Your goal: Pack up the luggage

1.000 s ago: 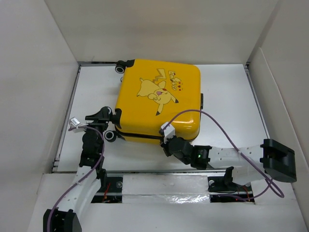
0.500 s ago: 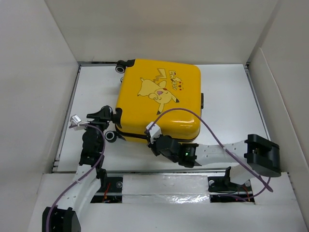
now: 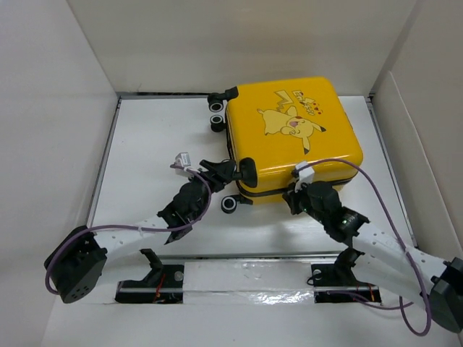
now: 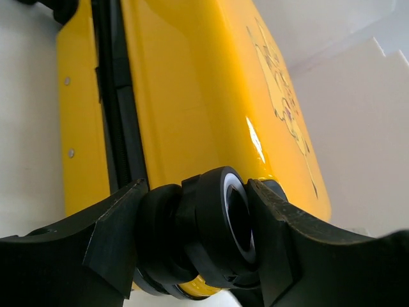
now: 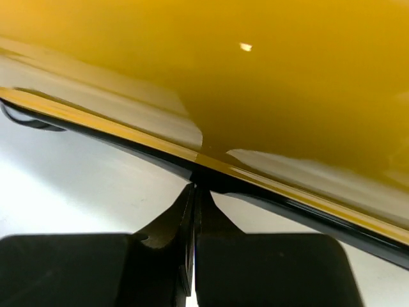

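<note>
The luggage [image 3: 289, 137], a yellow hard-shell case with a cartoon print, lies flat and closed at the back right of the table. My left gripper [image 3: 237, 172] reaches in from the left and is shut on its near-left caster wheel [image 3: 247, 170]. In the left wrist view both fingers press the sides of that black-and-white wheel [image 4: 214, 224], with my left gripper [image 4: 198, 236] below the yellow shell [image 4: 185, 96]. My right gripper [image 3: 293, 195] is shut, its tips [image 5: 195, 188] touching the dark zipper seam [image 5: 268, 185] on the near side; whether they pinch anything is hidden.
Three more wheels show, two at the back left corner [image 3: 216, 114] and one below the held wheel [image 3: 228, 204]. White walls [image 3: 65, 108] enclose the white table [image 3: 152, 144] on three sides. The arm bases' rail [image 3: 246, 278] runs along the near edge.
The luggage has slid to the right and turned a little. The left arm has stretched rightward with the wheel, and the right arm has swung right along the near seam.
</note>
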### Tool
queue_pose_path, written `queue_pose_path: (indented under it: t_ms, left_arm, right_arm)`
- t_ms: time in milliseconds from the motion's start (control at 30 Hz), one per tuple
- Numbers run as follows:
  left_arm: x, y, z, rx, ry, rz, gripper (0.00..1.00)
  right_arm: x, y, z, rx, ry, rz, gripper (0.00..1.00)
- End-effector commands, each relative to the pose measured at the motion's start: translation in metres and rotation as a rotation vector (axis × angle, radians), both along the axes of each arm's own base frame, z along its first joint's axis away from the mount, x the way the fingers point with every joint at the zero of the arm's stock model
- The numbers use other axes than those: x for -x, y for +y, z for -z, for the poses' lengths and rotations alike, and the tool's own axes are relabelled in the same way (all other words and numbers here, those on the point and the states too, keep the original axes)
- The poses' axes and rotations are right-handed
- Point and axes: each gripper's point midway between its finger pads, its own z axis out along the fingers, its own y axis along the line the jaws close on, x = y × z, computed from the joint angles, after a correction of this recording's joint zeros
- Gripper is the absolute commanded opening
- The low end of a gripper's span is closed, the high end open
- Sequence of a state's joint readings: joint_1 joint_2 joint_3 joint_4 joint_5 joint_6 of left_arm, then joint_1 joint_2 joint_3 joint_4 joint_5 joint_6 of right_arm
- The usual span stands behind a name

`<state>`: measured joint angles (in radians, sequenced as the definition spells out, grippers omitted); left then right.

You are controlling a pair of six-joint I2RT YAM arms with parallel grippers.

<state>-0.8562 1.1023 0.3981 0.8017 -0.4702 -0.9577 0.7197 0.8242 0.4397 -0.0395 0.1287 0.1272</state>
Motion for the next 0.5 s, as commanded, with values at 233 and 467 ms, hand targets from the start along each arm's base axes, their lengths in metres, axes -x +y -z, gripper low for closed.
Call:
queue_pose_path:
  t_ms: [233, 467]
  left_arm:
    - [0.044, -0.063, -0.01, -0.101, -0.032, 0.306, 0.0]
    - [0.054, -0.043, 0.001, -0.139, -0.027, 0.344, 0.0]
  right_arm:
    - [0.097, 0.194, -0.116, -0.371, -0.177, -0.542, 0.0]
    - [0.098, 0.221, -0.121, -0.422, -0.224, -0.438, 0.0]
